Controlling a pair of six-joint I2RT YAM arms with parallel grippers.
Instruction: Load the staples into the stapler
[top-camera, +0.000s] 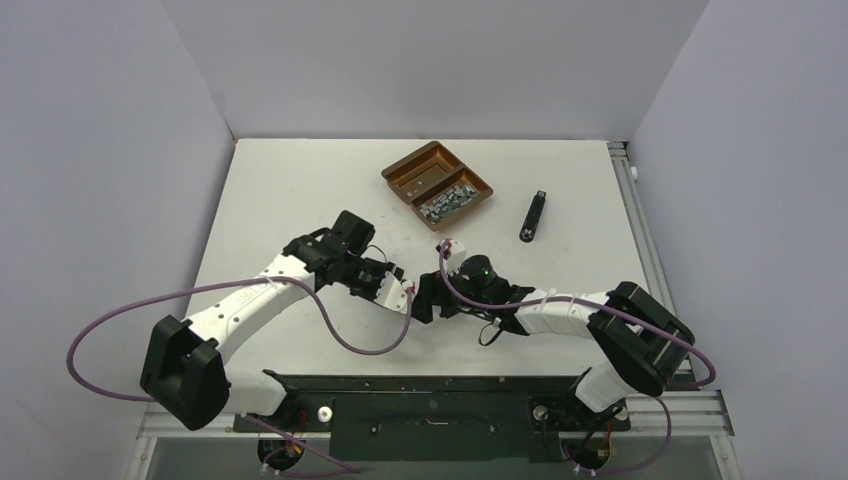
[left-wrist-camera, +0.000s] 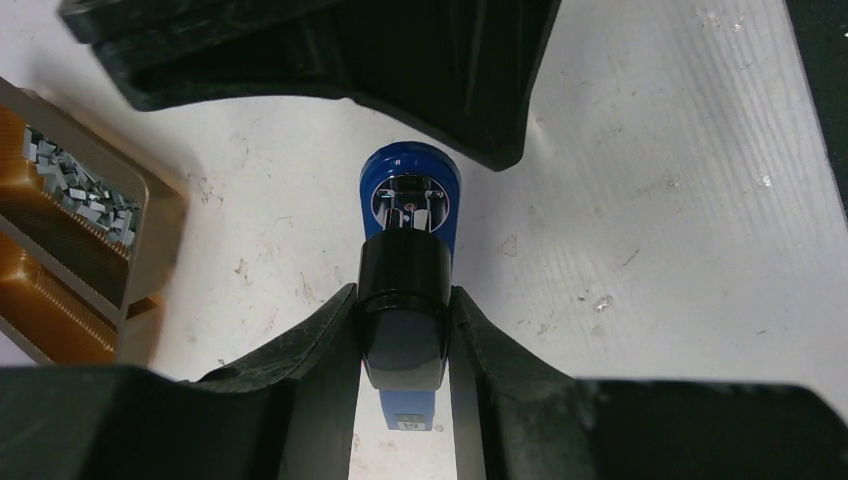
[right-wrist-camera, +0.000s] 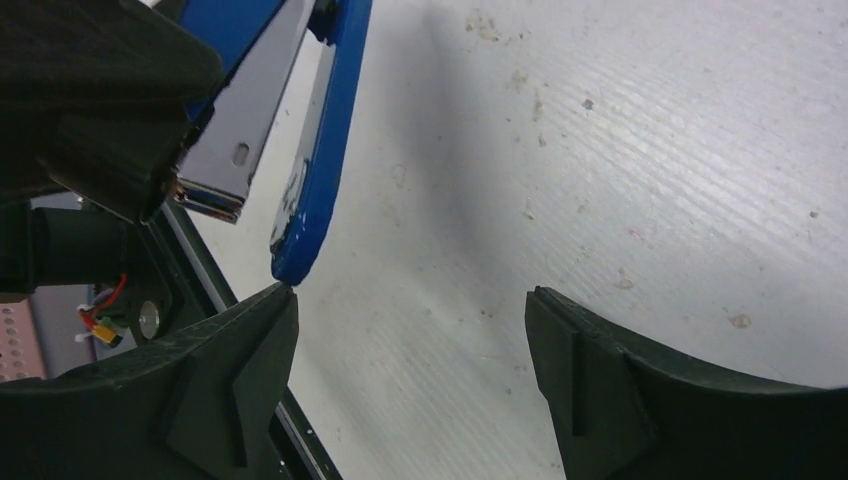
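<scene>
Left gripper (left-wrist-camera: 403, 305) clamps stapler (left-wrist-camera: 410, 200) — sides hidden.

Crowded at mid-table: the left gripper (left-wrist-camera: 403, 305), clamped on a blue stapler (left-wrist-camera: 410, 185), meets the wide-spread right gripper (right-wrist-camera: 410, 300) nose to nose, closing off the space between them. Just beyond stands the brown tray (top-camera: 400, 166). A black stapler (top-camera: 533, 216) lies to its right, a bare lane between. The left side of the table (top-camera: 290, 190) lies open.
</scene>
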